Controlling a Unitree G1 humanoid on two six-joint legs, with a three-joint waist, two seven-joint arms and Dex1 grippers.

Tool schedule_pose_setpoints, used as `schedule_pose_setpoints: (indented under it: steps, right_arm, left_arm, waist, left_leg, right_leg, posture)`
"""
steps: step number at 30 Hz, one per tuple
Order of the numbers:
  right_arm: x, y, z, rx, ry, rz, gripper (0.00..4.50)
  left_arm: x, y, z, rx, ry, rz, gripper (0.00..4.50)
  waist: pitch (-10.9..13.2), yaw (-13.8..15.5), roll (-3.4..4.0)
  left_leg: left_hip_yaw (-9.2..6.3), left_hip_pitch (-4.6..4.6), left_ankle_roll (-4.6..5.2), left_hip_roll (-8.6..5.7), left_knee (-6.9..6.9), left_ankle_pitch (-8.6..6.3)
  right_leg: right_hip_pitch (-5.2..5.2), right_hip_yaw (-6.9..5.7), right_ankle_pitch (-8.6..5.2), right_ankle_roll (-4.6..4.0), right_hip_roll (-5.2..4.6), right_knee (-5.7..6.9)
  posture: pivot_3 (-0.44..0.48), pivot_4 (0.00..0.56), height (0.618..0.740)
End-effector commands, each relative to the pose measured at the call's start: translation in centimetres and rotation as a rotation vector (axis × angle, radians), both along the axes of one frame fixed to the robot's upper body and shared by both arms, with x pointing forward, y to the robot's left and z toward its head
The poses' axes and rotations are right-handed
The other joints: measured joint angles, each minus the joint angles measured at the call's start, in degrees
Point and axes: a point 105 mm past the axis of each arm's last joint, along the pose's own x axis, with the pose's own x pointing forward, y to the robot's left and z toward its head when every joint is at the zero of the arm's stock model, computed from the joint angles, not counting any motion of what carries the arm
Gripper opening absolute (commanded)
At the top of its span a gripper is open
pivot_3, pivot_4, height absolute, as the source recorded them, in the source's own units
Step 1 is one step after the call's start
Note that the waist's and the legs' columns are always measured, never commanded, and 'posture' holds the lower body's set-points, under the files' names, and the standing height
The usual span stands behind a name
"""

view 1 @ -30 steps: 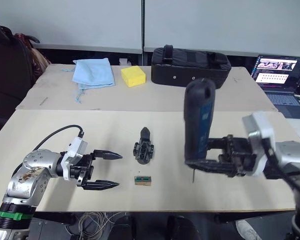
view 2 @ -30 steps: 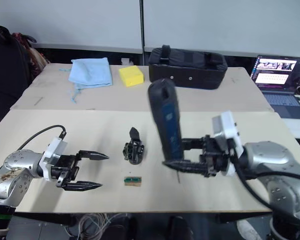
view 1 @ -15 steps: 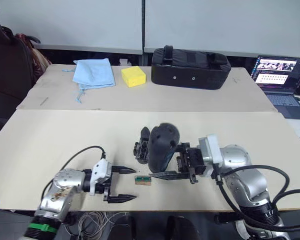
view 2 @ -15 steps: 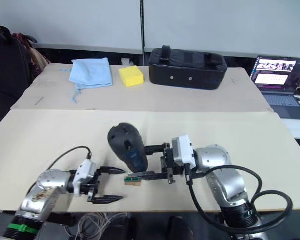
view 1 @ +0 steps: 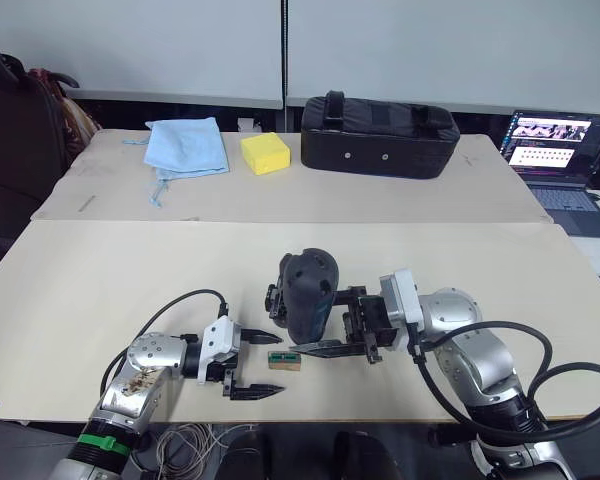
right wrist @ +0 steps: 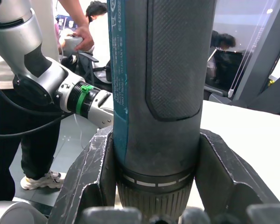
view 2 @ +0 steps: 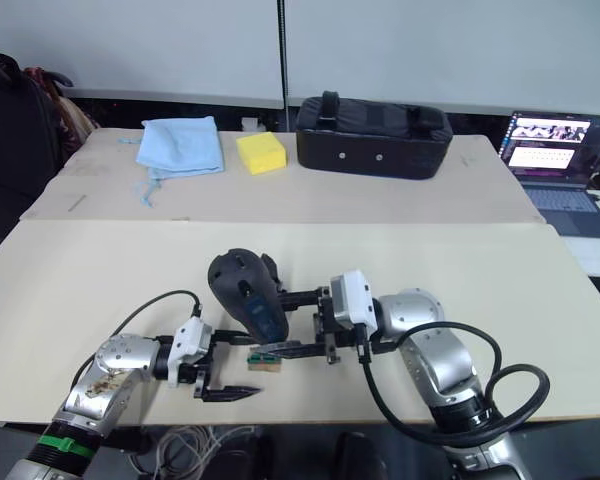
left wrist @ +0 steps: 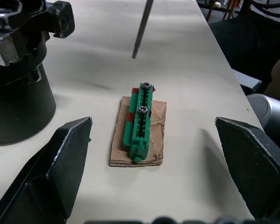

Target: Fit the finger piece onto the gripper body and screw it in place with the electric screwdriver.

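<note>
My right gripper (view 1: 318,322) is shut on the electric screwdriver (view 1: 309,296), a dark blue-black cylinder that leans toward the camera. Its thin metal bit (left wrist: 142,29) hangs just above the table beyond a small green-topped block (view 1: 285,360). The black gripper body (view 1: 277,303) sits on the table right behind the screwdriver and is partly hidden by it. The finger piece (view 1: 287,266) pokes out at its far end, touching it. My left gripper (view 1: 268,365) is open, with its fingers on either side of the near end of the green block (left wrist: 140,119).
The green block holds two screws and rests on a scrap of cardboard (left wrist: 116,151). At the back of the table lie a blue cloth (view 1: 187,146), a yellow sponge (view 1: 266,152) and a black bag (view 1: 380,135). A laptop (view 1: 555,150) stands at far right. People show in the right wrist view.
Both arms have drawn in to the table's middle. The screwdriver has come left and is now in front of the gripper body. The left gripper has slid right up to the green block.
</note>
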Motion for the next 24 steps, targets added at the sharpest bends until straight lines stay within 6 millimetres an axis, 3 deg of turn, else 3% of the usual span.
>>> schedule_pose_setpoints:
  steps: [1,24]
  right_arm:
    - [-0.4,0.3,1.5,0.056,-0.032,0.016,1.92]
    - [-0.4,0.7,1.1,0.038,0.033,0.033,1.92]
  left_arm:
    - [-0.5,-0.6,-0.1,0.001,-0.015,-0.033,4.50]
    - [-0.5,-0.7,-1.1,0.011,-0.005,-0.025,4.50]
  waist:
    - [0.00,-0.01,0.00]
    - [-0.02,0.13,0.03]
  left_leg:
    - [0.00,0.00,0.00,0.00,0.00,0.00]
    - [-0.01,0.00,0.00,-0.01,0.00,0.00]
  right_leg:
    - [0.00,0.00,0.00,0.00,0.00,0.00]
    - [0.01,0.00,0.00,0.00,-0.02,-0.01]
  posture:
    - [0.000,0.150,0.740]
    - [0.000,0.150,0.740]
